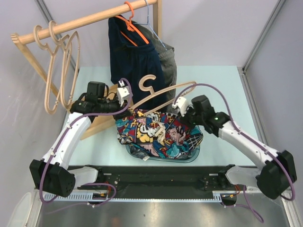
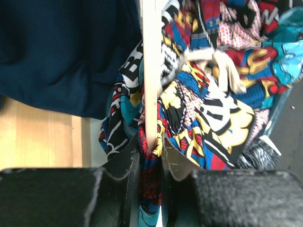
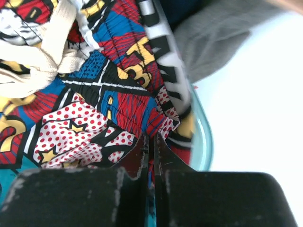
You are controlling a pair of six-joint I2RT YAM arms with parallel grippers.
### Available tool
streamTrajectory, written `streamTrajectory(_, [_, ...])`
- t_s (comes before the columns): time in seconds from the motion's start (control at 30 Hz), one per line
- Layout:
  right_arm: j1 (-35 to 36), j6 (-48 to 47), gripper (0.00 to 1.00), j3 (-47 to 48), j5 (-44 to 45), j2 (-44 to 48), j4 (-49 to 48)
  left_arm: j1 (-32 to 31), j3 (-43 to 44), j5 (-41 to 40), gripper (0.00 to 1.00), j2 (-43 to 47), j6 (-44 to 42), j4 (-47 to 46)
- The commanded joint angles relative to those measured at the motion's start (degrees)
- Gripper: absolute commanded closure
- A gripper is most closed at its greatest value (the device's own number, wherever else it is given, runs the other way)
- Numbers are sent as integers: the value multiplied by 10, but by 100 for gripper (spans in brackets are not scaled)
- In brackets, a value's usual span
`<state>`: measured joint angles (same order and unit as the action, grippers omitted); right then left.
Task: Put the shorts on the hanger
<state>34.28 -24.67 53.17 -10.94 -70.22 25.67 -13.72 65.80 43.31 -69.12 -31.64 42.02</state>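
The comic-print shorts [image 1: 158, 135] lie bunched at the table's middle, partly over a teal plate [image 1: 189, 160]. The beige wooden hanger [image 1: 161, 94] lies tilted across their top edge, hook up toward the navy garment. My left gripper [image 1: 126, 97] is shut on the hanger's bar [image 2: 151, 71] together with a fold of the shorts [image 2: 213, 109]. My right gripper [image 1: 182, 108] is shut on the shorts' edge [image 3: 118, 99] at their right side, its jaws pinching red and blue fabric.
A wooden rail [image 1: 90, 21] at the back carries spare beige hangers [image 1: 59, 66], an orange hanger [image 1: 135, 26] with a navy garment [image 1: 132, 56], and a grey cloth [image 1: 168, 64]. Grey walls close in both sides. A black rail [image 1: 156, 177] runs along the near edge.
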Motion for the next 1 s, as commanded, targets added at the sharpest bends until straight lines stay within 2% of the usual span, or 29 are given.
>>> streamTrajectory(0.0, [-54, -16, 100, -7, -58, 94, 21, 26, 30, 60, 100, 3, -59, 35])
streamTrajectory(0.07, [-98, -27, 100, -16, -79, 126, 26, 50, 38, 105, 100, 0, -110, 67])
streamTrajectory(0.13, [-128, -38, 100, -27, -94, 173, 39, 71, 56, 147, 100, -5, -157, 129])
streamTrajectory(0.17, [-164, -44, 100, -31, -104, 190, 46, 76, 67, 154, 100, -5, -207, 170])
streamTrajectory(0.33, [-273, -68, 100, -54, -171, 257, 59, 93, 81, 153, 100, -8, -293, 242])
streamTrajectory(0.53, [-406, -95, 100, -67, -251, 274, 54, 102, 81, 135, 100, -4, -381, 285])
streamTrajectory(0.7, [-457, -106, 100, -67, -301, 288, 42, 101, 84, 100, 100, -22, -439, 336])
streamTrajectory(0.83, [-459, -118, 100, -66, -334, 312, 37, 91, 90, 65, 100, -39, -483, 384])
streamTrajectory(0.97, [-459, -137, 100, -66, -353, 336, 23, 64, 72, 11, 100, -47, -474, 383])
